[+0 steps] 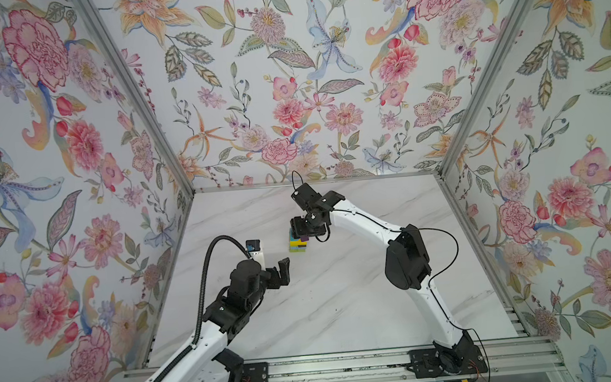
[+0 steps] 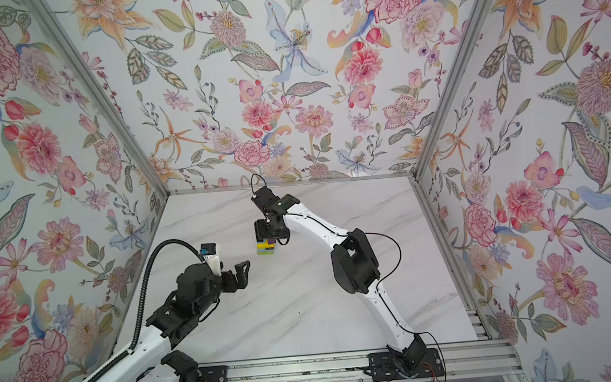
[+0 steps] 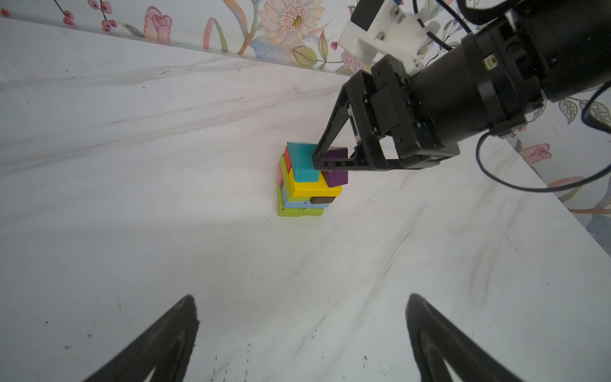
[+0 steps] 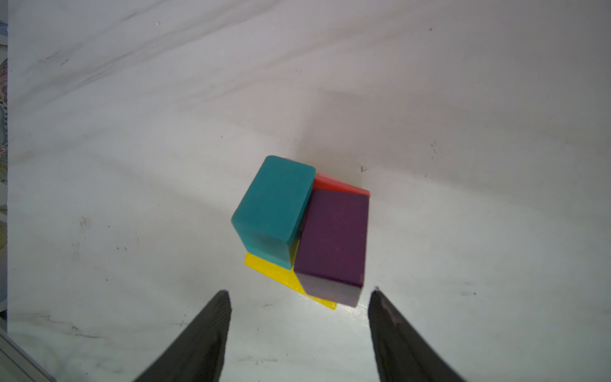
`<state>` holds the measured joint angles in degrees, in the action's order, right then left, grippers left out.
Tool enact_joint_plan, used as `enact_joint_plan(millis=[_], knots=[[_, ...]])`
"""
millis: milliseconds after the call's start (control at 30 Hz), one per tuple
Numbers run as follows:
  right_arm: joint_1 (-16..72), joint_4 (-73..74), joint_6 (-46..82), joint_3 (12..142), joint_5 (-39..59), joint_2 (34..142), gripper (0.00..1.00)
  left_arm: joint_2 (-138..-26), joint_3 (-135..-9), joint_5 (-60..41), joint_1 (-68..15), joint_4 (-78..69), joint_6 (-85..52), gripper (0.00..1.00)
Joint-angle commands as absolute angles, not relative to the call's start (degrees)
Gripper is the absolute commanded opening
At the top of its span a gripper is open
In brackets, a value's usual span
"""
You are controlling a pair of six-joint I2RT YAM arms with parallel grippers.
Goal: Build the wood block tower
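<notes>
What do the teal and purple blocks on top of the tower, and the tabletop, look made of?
Teal block: likely painted wood, with a matte opaque coat and softly rounded edges.
Purple block: same, matte paint.
Tabletop: smooth white marble-look surface with grey veins, probably laminate or print; scuffed.

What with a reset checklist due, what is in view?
tower: one, multicoloured, mid-table
teal block: one, teal, top layer
purple block: one, purple, top layer beside teal
yellow block: one, yellow, second layer
red block: one, red, second layer
lower blocks: several, lime green, light blue, brown, pink, beneath
table: one, white marble, under everything
walls: three, floral, around table
left hand: one, black, open, near tower
right hand: one, black, open, over tower top
</notes>
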<state>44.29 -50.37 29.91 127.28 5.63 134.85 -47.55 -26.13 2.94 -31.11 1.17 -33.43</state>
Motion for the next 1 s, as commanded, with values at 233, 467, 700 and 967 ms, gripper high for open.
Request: enact_joint_plan(millis=[233,467,700,967], knots=[[44.65,-51.66,28.48,127.41,6.14,132.98,0.90,-46.32,-26.79,2.26,-30.35,1.05,-32.56,0.99],[44.78,-51.60,28.48,129.13,7.56,134.30,0.94,-46.32,-26.78,2.58,-30.39,1.18,-32.58,0.99],[45.01,-51.66,28.67,130.78,8.59,135.55,0.94,-46.14,-26.66,2.89,-30.43,1.20,-32.60,0.99],[45.08,-51.59,29.02,131.76,9.22,136.40,0.94,-45.89,-26.51,3.06,-30.43,1.23,-32.65,0.99]])
